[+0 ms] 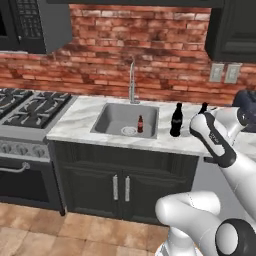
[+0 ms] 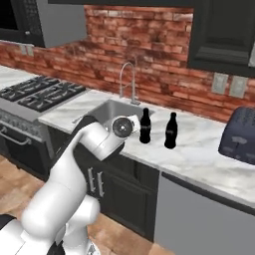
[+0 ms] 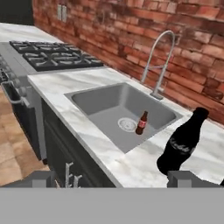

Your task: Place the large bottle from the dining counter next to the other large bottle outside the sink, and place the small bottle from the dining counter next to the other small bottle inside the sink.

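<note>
From the left base view, a small bottle (image 1: 140, 123) stands in the sink (image 1: 112, 116) by the drain, with a large bottle (image 1: 176, 120) on the counter beside it. From the right, a second large bottle (image 2: 171, 130) stands near the first. Along my hand, my fingers (image 3: 38, 178) are spread wide, empty.

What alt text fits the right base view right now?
Two large dark bottles stand side by side on the marble counter right of the sink; a toaster sits farther right, a stove left.

Red brick wall (image 1: 150, 45); marble counter (image 2: 199, 149); dark cabinets (image 1: 120, 185); gas stove (image 1: 30, 107); tiled floor (image 1: 30, 230).
</note>
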Motion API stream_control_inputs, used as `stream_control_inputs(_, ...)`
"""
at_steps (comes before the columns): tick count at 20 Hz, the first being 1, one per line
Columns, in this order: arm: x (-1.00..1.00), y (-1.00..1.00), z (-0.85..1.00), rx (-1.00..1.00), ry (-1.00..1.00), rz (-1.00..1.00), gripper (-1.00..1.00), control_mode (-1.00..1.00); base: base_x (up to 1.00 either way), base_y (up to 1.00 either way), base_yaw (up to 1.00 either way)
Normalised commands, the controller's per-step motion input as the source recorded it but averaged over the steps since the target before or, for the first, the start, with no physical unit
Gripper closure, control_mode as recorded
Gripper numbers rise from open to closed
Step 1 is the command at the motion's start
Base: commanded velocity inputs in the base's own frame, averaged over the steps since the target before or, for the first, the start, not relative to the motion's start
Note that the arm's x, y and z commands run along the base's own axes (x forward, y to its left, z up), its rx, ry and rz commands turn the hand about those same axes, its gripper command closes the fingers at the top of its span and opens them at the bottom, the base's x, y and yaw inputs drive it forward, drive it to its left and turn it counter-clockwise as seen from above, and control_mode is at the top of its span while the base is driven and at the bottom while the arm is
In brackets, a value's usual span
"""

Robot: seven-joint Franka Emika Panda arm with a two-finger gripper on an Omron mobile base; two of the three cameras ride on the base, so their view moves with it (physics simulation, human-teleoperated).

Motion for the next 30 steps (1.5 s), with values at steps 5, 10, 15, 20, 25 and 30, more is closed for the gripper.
stream_control_inputs(5, 0.0, 0.0, 0.0, 0.0, 0.0, 0.0, -1.0, 1.0, 0.0, 0.09, 0.5)
stream_control_inputs(10, 0.0, 0.0, 0.0, 0.0, 0.0, 0.0, -1.0, 1.0, 0.0, 0.08, 0.5)
stream_control_inputs(15, 0.0, 0.0, 0.0, 0.0, 0.0, 0.0, -1.0, 1.0, 0.0, 0.08, 0.5)
stream_control_inputs(20, 0.0, 0.0, 0.0, 0.0, 0.0, 0.0, -1.0, 1.0, 0.0, 0.08, 0.5)
stream_control_inputs(25, 0.0, 0.0, 0.0, 0.0, 0.0, 0.0, -1.0, 1.0, 0.0, 0.11, 0.5)
stream_control_inputs(30, 0.0, 0.0, 0.0, 0.0, 0.0, 0.0, -1.0, 1.0, 0.0, 0.13, 0.5)
